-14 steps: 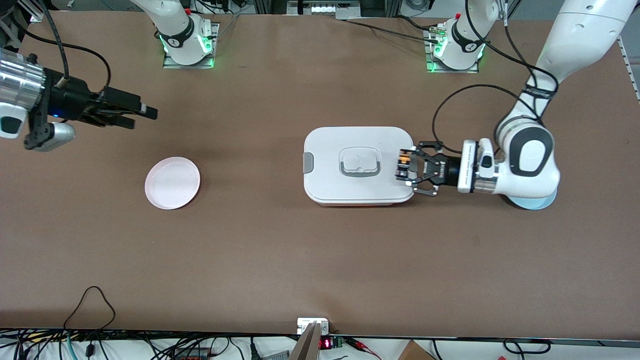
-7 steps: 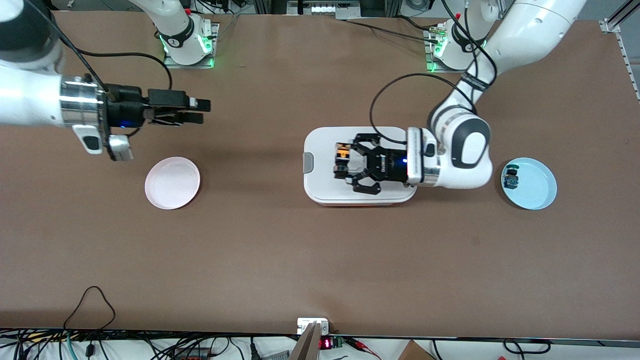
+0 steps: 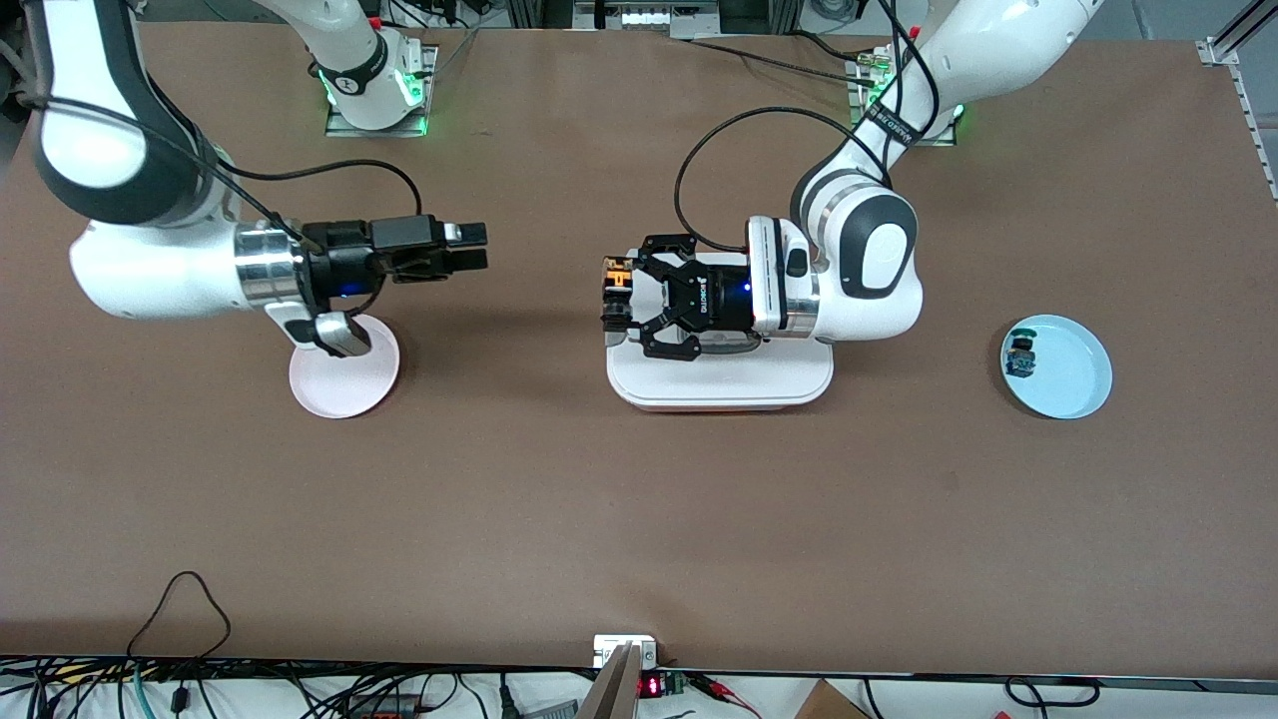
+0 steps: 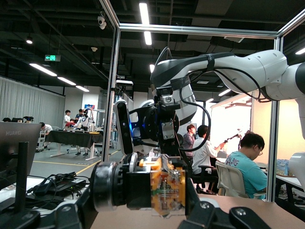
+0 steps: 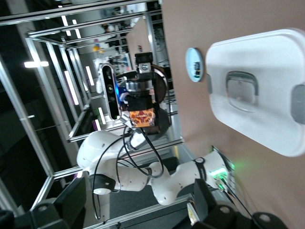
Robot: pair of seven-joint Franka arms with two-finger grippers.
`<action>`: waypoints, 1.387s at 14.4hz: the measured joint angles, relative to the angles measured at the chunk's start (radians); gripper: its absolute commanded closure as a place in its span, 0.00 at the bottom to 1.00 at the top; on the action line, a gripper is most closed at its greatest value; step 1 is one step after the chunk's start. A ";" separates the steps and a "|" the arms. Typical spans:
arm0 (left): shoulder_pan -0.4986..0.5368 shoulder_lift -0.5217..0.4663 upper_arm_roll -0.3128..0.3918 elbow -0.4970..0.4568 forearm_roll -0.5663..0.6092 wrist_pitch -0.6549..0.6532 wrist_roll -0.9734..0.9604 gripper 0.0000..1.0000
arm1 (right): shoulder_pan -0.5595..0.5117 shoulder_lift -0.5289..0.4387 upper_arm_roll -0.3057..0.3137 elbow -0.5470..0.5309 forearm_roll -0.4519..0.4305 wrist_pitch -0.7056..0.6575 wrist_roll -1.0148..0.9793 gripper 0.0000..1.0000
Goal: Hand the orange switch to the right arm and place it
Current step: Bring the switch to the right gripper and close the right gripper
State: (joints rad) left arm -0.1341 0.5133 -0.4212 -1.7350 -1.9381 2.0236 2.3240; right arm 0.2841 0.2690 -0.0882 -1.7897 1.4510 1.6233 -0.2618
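My left gripper (image 3: 617, 302) is shut on the orange switch (image 3: 617, 280) and holds it in the air over the edge of the white lidded box (image 3: 719, 381) that faces the right arm's end of the table. In the left wrist view the switch (image 4: 143, 183) lies crosswise between the jaws, with its tan-brown block and black body showing. My right gripper (image 3: 469, 249) is open and empty, up in the air and pointed at the switch with a gap between them. The right wrist view shows the switch (image 5: 141, 116) straight ahead, between its spread fingers (image 5: 71, 200).
A pink plate (image 3: 344, 384) lies under the right wrist. A blue plate (image 3: 1073, 374) toward the left arm's end holds a small blue-and-green switch (image 3: 1020, 356). Bare brown table lies nearer the front camera.
My left gripper has carried the switch across the white box toward the right arm's end. My right gripper has swung in toward it from the table's end, past the pink plate.
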 measured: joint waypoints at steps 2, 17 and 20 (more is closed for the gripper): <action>-0.001 0.000 -0.015 0.001 0.000 0.040 0.001 1.00 | 0.020 0.036 0.000 -0.003 0.076 0.000 -0.043 0.00; -0.033 0.000 -0.040 0.007 -0.043 0.102 0.002 1.00 | 0.138 0.113 0.000 0.016 0.248 0.076 -0.216 0.05; -0.040 0.000 -0.040 0.007 -0.043 0.109 0.002 1.00 | 0.138 0.113 0.000 0.016 0.248 0.076 -0.218 0.26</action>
State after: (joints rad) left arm -0.1742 0.5134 -0.4611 -1.7278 -1.9809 2.1326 2.3260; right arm 0.4223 0.3824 -0.0884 -1.7734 1.6991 1.6990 -0.4801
